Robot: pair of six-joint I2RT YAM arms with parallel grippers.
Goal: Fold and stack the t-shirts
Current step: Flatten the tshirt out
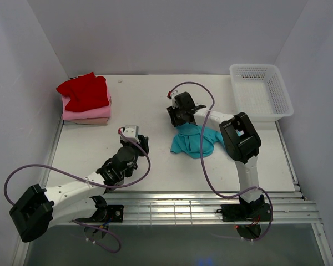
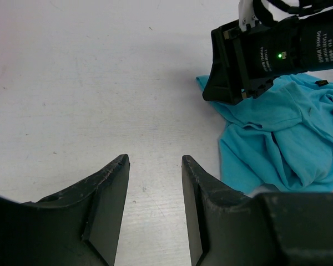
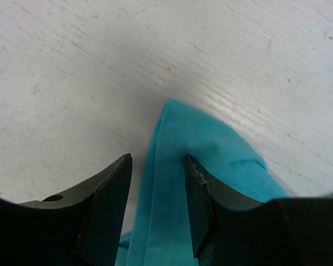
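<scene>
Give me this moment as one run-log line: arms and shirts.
left fingers: open, empty | right fingers: open, astride teal t-shirt edge | teal t-shirt: crumpled, unfolded | folded stack: far-left corner

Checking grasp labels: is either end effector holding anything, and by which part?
Nothing held. Left end effector is open over the table. Right end effector is open, straddling a folded corner of the teal t-shirt, not clamped.
</scene>
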